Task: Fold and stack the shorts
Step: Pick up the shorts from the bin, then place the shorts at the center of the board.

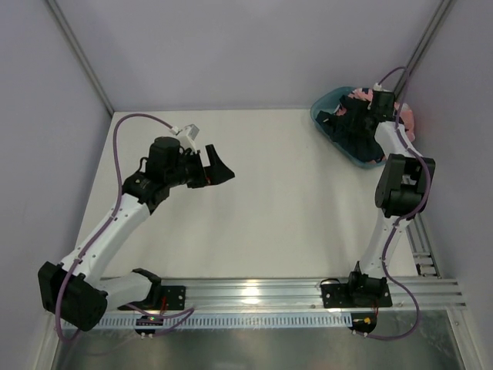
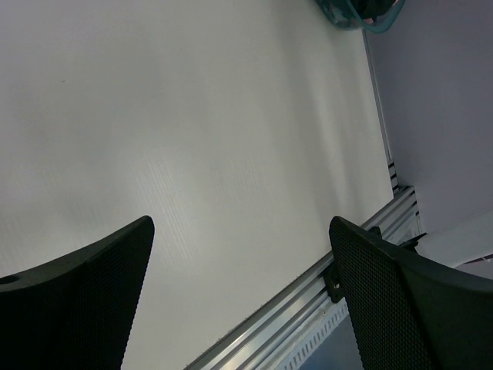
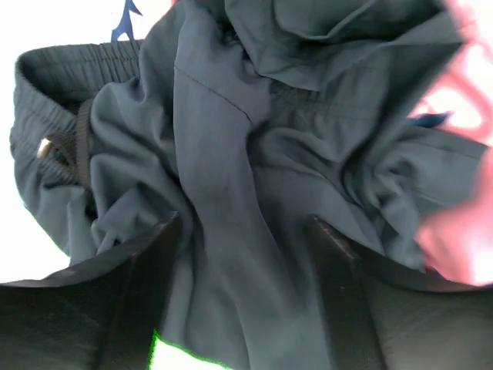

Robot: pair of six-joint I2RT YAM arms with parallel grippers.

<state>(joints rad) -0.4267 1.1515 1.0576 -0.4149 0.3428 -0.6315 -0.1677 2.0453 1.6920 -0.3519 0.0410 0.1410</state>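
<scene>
The dark navy shorts (image 1: 350, 131) lie crumpled in the teal tub (image 1: 324, 99) at the back right, with the salmon pink shorts (image 1: 380, 99) under and behind them. My right gripper (image 1: 362, 108) reaches down into the tub. In the right wrist view it (image 3: 243, 231) is open, with its fingers (image 3: 146, 270) on either side of a fold of the navy shorts (image 3: 231, 154); pink fabric (image 3: 462, 108) shows at the right. My left gripper (image 1: 219, 168) is open and empty above the white table (image 1: 285, 200); it also shows in the left wrist view (image 2: 240, 239).
The tub stands in the back right corner against the walls. An aluminium rail (image 1: 262, 293) runs along the near edge with both arm bases on it. The tub's corner shows at the top of the left wrist view (image 2: 362, 14).
</scene>
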